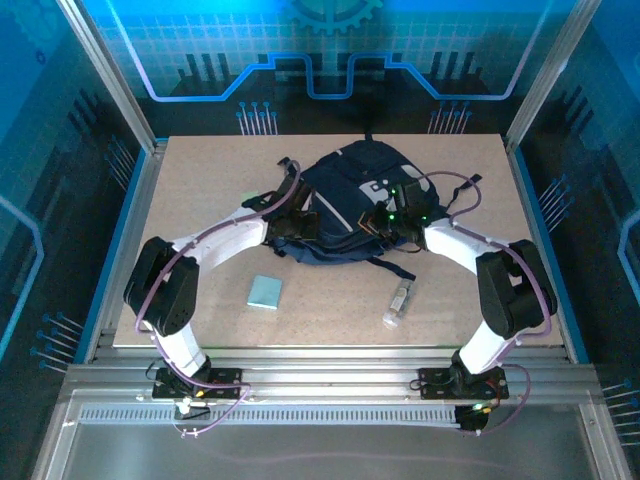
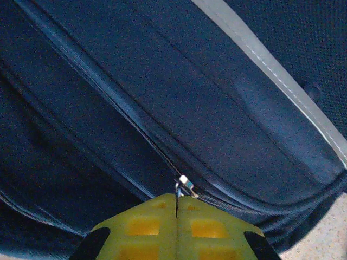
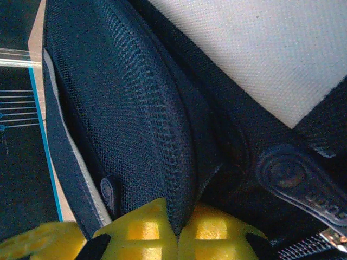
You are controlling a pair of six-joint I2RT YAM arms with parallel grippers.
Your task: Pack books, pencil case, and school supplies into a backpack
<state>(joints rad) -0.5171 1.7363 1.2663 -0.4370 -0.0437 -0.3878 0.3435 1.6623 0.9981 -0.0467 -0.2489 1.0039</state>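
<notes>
The dark navy backpack lies in the middle of the table, its white patch facing up. My left gripper is at the bag's left side; its yellow fingers are shut on the small metal zipper pull, with my left gripper pressed against the zip line. My right gripper is at the bag's right front. In the right wrist view my right gripper is shut on a fold of the backpack's navy mesh fabric. Of the school supplies, a pale teal pad and a clear-white tube lie on the table. The books and pencil case are out of view.
The teal pad and the tube lie on the board between the bag and the near edge. A dark strap trails from the bag's front towards the tube. Metal frame posts stand at the table's corners.
</notes>
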